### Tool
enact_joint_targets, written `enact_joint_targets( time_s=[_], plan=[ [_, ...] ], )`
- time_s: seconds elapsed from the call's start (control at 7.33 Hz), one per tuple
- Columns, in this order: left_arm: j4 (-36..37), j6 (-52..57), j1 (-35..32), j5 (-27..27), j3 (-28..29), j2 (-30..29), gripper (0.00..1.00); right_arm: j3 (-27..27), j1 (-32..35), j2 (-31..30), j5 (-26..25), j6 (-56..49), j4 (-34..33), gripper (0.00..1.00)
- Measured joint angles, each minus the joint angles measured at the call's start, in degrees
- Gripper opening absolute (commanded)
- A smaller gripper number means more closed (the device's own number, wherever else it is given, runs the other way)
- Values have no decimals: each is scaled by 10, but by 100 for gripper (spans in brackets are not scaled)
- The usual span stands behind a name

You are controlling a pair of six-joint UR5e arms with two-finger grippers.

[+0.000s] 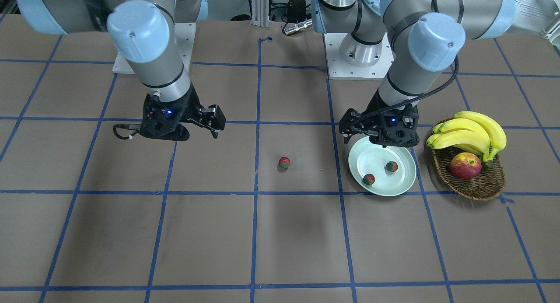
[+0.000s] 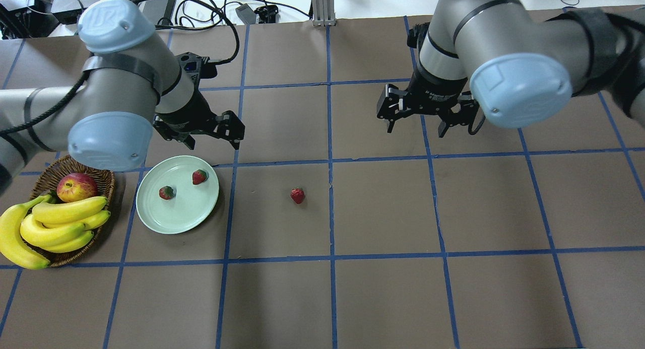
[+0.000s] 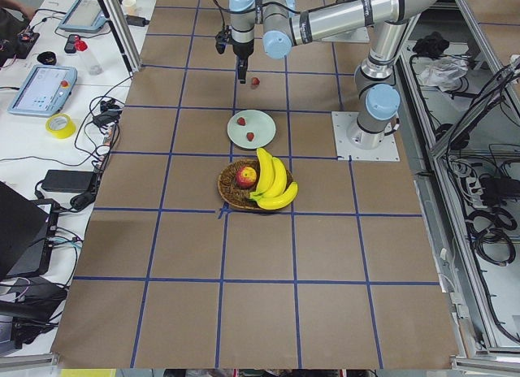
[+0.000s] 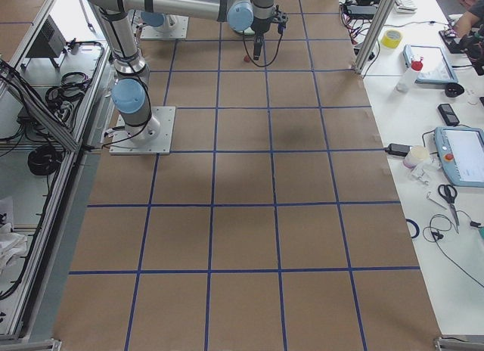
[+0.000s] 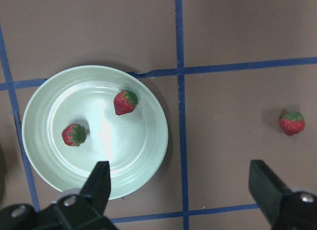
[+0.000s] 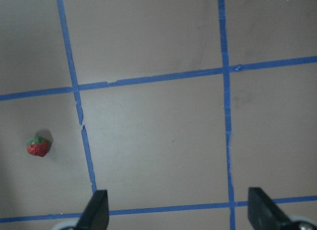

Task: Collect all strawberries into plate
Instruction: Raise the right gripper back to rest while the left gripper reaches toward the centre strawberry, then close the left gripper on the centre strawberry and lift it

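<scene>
The left gripper [image 2: 214,140] hangs with jaws apart and empty just past the rim of the round, glossy mint plate [image 2: 186,213], where two strawberries [image 2: 166,192] lie apart. The third strawberry [image 2: 298,195] sits on the matte brown tabletop [image 2: 383,288], between plate and right gripper [image 2: 416,131], whose jaws are also spread and empty

Two strawberries [image 2: 166,192] in the plate [image 2: 186,210], third strawberry [image 2: 298,195] on the table [image 2: 453,288] to its right, basket [image 2: 108,183] to its left
</scene>
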Motion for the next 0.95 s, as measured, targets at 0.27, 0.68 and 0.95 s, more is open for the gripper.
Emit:
enact_joint_targets(
  time_s=[0.27, 0.68, 0.95],
  plan=[
    [76, -110, -59, 0, -18, -49, 91, -60, -5, -11, -19, -17, 76, 100],
    [171, -224, -118, 4, -33, -139, 90, -73, -5, -29, -20, -64, 57, 100],
    [193, -230, -135, 16, -36, -168, 90, -71, -5, -36, -26, -70, 42, 100]
  ],
)
